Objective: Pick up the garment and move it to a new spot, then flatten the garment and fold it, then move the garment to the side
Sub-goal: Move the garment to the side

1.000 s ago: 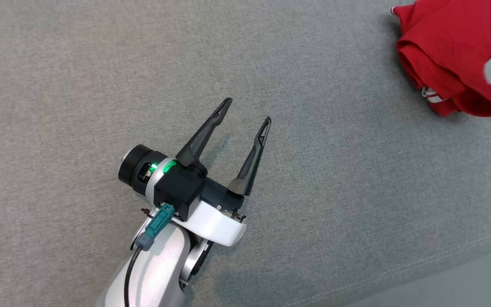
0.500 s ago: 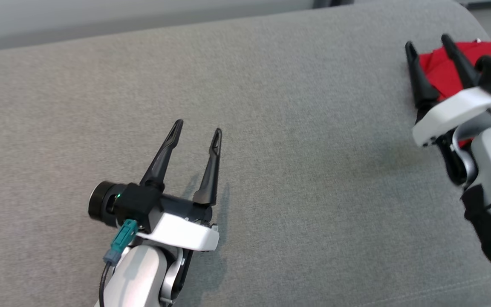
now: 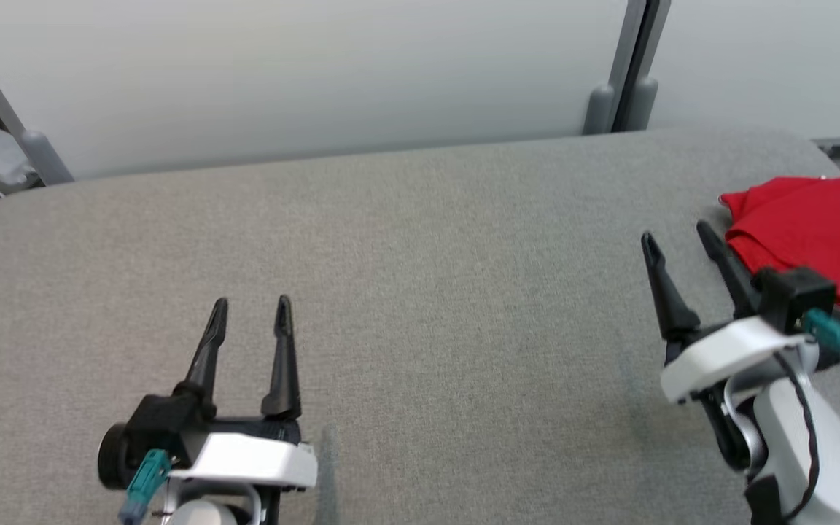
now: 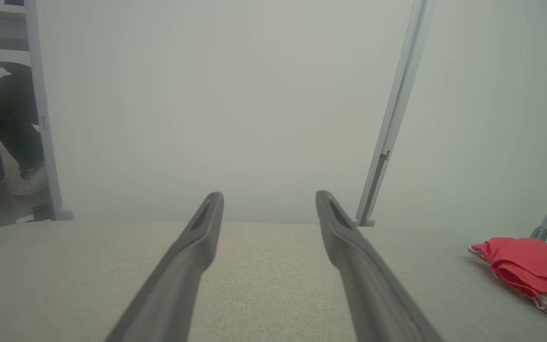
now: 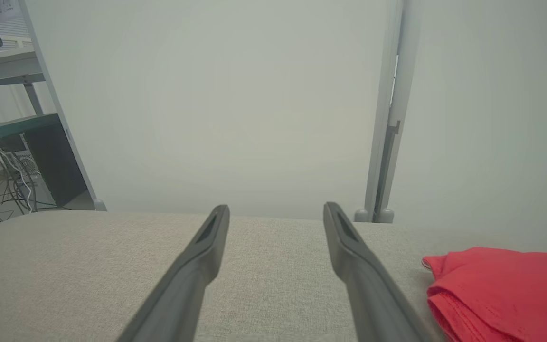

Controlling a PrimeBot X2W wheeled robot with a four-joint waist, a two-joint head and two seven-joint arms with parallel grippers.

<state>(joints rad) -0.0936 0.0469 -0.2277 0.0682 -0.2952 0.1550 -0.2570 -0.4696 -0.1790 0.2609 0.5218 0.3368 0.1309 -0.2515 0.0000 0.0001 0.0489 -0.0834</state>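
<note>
Right tool (image 3: 675, 233) drawn back, red garment (image 3: 814, 233) beside it

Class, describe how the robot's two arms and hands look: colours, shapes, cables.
The left hand and right hand each have two long, tapering black fingers on a black block, mounted on a curved white collar. A teal connector plugs into each block. A thin black cable runs down the pale, rounded right forearm.

Left hand (image 3: 252, 302), right hand (image 3: 675, 233), both agape
</note>
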